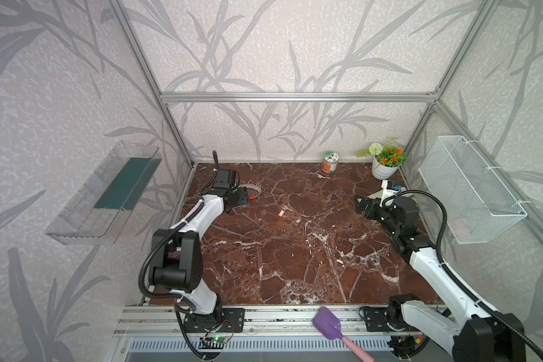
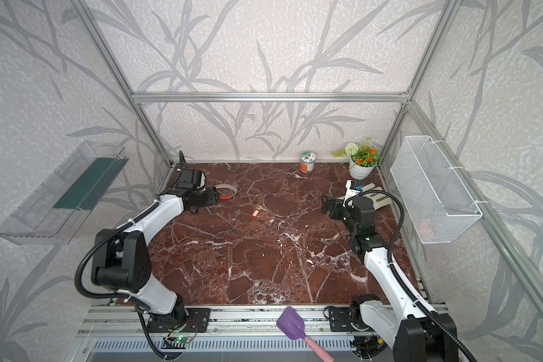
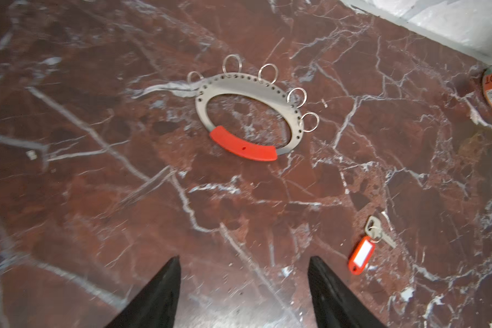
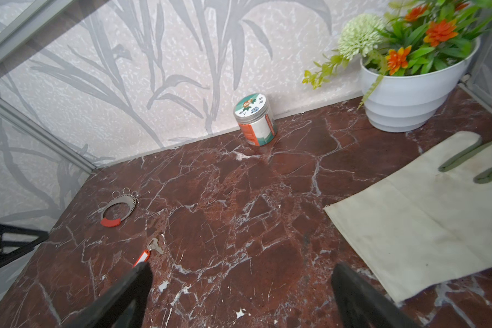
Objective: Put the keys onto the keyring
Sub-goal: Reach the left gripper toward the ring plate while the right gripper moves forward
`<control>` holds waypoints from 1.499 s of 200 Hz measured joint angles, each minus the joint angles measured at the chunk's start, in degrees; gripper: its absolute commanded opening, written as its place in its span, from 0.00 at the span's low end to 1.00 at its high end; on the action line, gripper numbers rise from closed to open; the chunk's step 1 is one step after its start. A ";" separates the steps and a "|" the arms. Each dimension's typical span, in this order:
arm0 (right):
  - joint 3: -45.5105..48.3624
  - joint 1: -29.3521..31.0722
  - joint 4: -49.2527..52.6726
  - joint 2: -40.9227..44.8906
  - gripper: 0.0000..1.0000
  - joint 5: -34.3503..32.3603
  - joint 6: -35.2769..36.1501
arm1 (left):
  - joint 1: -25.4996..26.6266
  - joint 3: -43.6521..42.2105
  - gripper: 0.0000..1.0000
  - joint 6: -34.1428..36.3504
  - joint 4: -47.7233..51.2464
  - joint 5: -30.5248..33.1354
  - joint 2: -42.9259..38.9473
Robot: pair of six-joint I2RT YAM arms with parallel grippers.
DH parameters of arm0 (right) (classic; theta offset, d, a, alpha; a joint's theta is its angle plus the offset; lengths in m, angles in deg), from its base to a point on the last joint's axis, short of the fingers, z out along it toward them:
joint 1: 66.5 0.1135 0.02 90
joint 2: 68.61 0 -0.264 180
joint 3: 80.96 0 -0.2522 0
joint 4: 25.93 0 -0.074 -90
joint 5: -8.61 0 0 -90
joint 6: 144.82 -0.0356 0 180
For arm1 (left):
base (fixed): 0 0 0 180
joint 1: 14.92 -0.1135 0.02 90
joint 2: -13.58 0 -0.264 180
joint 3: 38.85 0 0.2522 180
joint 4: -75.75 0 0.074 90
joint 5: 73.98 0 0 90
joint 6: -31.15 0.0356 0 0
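The keyring (image 3: 239,85), a silvery hoop with holes, a red section and several small split rings, lies flat on the marble at the back left, seen in both top views (image 1: 254,188) (image 2: 228,188) and in the right wrist view (image 4: 125,202). The keys (image 1: 283,210) (image 2: 257,212), a silver key on a red-orange tag with a white label (image 3: 361,254) (image 4: 142,257), lie apart from it toward the middle. My left gripper (image 3: 244,257) (image 1: 245,196) hovers just short of the hoop's red section, open and empty. My right gripper (image 4: 243,267) (image 1: 362,203) is open and empty at the right.
A jar (image 1: 329,162) and a white flower pot (image 1: 384,166) stand along the back wall. A pale glove (image 4: 409,221) lies at the right under my right arm. A wire basket (image 1: 470,188) and a clear shelf (image 1: 104,194) hang on the side walls. A purple spatula (image 1: 328,322) lies on the front rail.
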 measured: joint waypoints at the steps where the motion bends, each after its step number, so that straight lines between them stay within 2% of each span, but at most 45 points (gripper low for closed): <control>1: 0.00 0.02 0.00 -0.07 0.99 0.09 0.02 | 0.07 0.26 0.63 0.04 0.00 0.00 0.24; 52: -0.20 2.21 0.94 -0.55 0.99 1.97 0.98 | 4.24 22.99 0.61 2.62 5.22 -1.20 21.35; 100: -0.20 3.43 2.21 -0.61 0.99 1.99 2.21 | 4.35 39.80 0.62 3.98 13.22 -1.03 37.38; 161: -0.22 3.48 2.89 -1.07 0.99 1.97 2.78 | 4.35 42.38 0.59 3.32 17.27 -4.28 39.26; 177: -0.22 3.52 2.91 -1.16 0.99 1.97 2.82 | 4.70 40.26 0.59 2.64 16.17 -5.42 38.16; 212: -0.22 3.52 2.91 -1.40 0.99 1.99 2.82 | 6.82 28.41 0.59 0.52 13.57 -7.28 30.99; 300: -0.31 4.81 3.10 -2.47 0.99 2.01 2.93 | 13.88 -10.49 0.58 -9.27 1.77 -10.58 5.33</control>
